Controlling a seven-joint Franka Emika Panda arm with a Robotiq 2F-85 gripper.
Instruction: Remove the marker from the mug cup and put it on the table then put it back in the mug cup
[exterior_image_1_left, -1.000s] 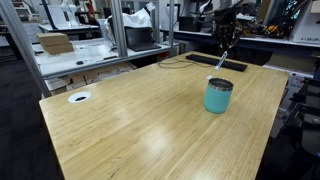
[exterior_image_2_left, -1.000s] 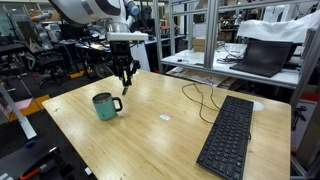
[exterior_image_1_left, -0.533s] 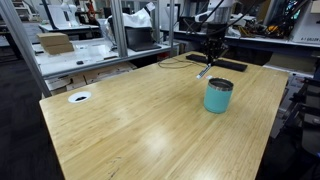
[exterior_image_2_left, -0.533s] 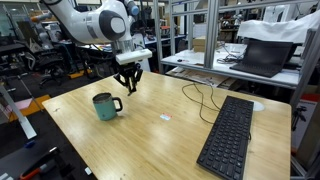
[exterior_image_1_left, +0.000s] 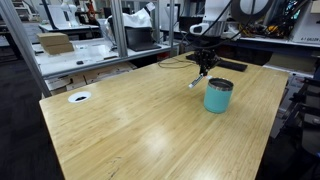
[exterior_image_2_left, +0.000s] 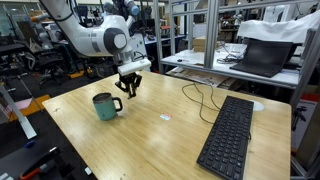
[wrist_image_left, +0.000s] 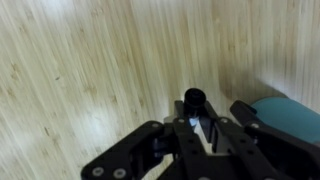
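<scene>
In an exterior view, one round white-ringed hole (exterior_image_1_left: 79, 97) sits nearest on the table (exterior_image_1_left: 140, 130), close to the left corner. It is not the only hole in the wood.

Farther in, toward the right edge, stands one teal mug (exterior_image_1_left: 218, 96) with a dark band at its rim, upright and alone. Nothing sticks out of its top.

Just beyond the mug, on the side away from the right edge, one gripper (exterior_image_1_left: 203, 70) hangs over bare wood. Its fingers are closed on the one marker (exterior_image_1_left: 197, 79). The marker slants down from the fingers, pale along its body, and is outside the mug and apart from it. Whether its lower tip touches the wood cannot be told.

In the wrist view the marker's dark round end (wrist_image_left: 194, 98) shows between the black fingers, with the teal mug (wrist_image_left: 290, 115) off to the right and wood grain beneath.

At the far edge lies one flat black keyboard (exterior_image_1_left: 215, 62).

In an exterior view from another side, that keyboard (exterior_image_2_left: 228, 135) is nearest, along the right edge. One small white scrap (exterior_image_2_left: 167, 117) lies mid-table. The mug (exterior_image_2_left: 105, 106) stands near the left edge, and the gripper (exterior_image_2_left: 128, 90) is just behind it. One cable (exterior_image_2_left: 200, 95) trails toward the far edge.
</scene>
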